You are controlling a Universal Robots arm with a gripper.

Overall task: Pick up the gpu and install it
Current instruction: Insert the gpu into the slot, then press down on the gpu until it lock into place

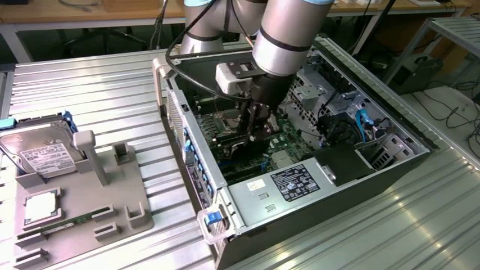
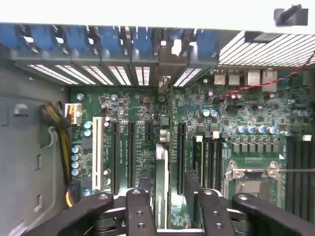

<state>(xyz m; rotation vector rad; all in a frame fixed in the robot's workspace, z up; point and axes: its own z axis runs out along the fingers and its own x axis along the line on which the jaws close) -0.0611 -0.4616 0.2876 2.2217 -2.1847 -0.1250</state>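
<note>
The ribbed metal bench (image 1: 112,84) carries an open computer case (image 1: 360,185). In the wrist view, the released pincer (image 2: 166,189) straddles the upright gpu (image 2: 161,172) on the motherboard (image 2: 246,113).

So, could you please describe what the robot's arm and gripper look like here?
The arm is a thick silver-grey tube with black bands at its joints. A black cable loops down beside it. A small white box with a dark plate sits at the wrist. The gripper below is black, with jointed jaws fastened by round screws.
</note>
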